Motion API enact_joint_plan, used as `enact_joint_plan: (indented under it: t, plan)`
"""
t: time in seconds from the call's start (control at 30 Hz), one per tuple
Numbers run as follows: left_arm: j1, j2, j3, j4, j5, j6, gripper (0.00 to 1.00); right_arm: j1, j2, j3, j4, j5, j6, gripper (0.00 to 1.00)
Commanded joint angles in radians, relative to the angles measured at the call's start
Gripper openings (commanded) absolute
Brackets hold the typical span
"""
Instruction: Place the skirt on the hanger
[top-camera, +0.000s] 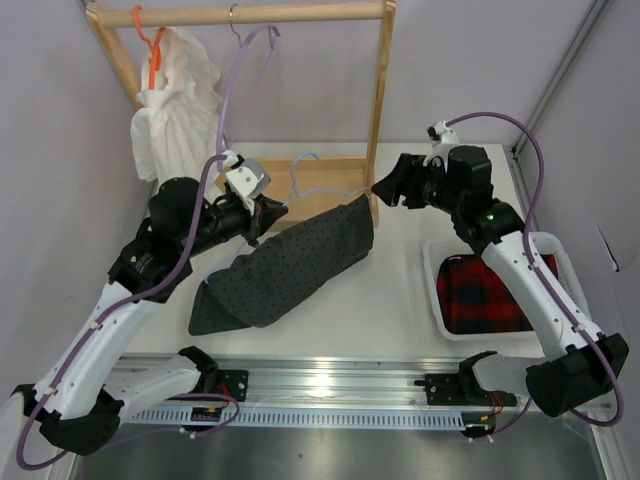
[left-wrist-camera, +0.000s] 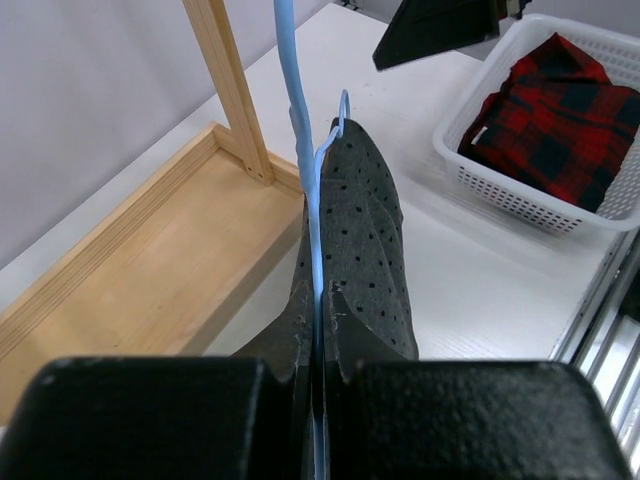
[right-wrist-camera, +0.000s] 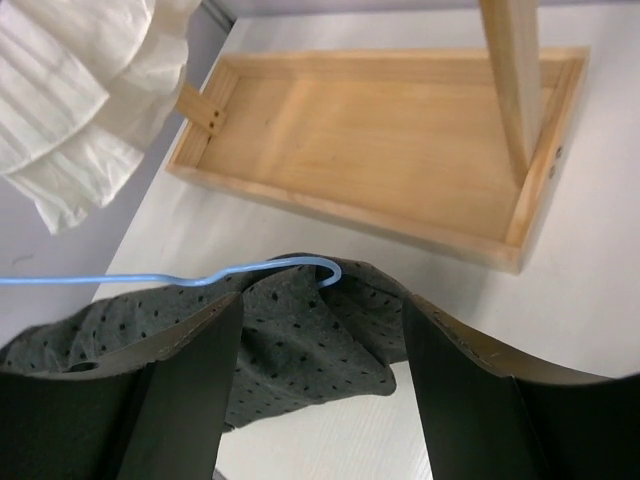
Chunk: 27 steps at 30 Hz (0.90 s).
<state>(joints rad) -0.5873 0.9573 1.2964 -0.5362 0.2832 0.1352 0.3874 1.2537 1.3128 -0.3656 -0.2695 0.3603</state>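
- Room first: plain pale lavender walls (top-camera: 40, 100) close in the back and the left side, nothing fancy.
- A flat white table (top-camera: 400, 290) fills most of the top view. There's a silver metal rail (top-camera: 330, 385) along the near edge where the arms are bolted.
- A light wooden clothes rack (top-camera: 380, 100) stands at the back on its shallow wooden tray base (right-wrist-camera: 380, 130). A white ruffled garment (top-camera: 175, 100) hangs from an orange hanger (top-camera: 152, 60) at the rack's left end.
- The dark charcoal-grey dotted cloth skirt (top-camera: 290, 265) hangs diagonally in the air above mid-table, just in front of the tray base, with its far end raised near the rack post.
- A white plastic basket (top-camera: 432, 270) on the right holds a red-and-black plaid garment (top-camera: 490, 295).
- The thin light-blue wire hanger (left-wrist-camera: 295, 90) runs along the skirt's raised edge, and its curled tip pokes out of the cloth.
- The left gripper (left-wrist-camera: 318, 300) is pinched tight on that wire, with the cloth just beyond its fingertips.
- The right gripper (right-wrist-camera: 320, 320) gapes wide with nothing in it, hovering just over the skirt's raised end.
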Motion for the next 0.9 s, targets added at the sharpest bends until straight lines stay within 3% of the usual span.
enact_joint_plan:
  t: [0.0, 0.27, 0.87]
  plan:
    - [-0.006, -0.019, 0.073, 0.074, 0.042, -0.028, 0.00, -0.002, -0.016, -0.029, 0.068, -0.112, -0.029, 0.70]
    - [-0.006, -0.012, 0.080, 0.082, 0.048, -0.039, 0.00, -0.001, -0.019, -0.167, 0.205, -0.214, 0.043, 0.63]
    - [-0.006, -0.008, 0.095, 0.111, 0.057, -0.057, 0.00, -0.002, 0.029, -0.234, 0.353, -0.283, 0.109, 0.56]
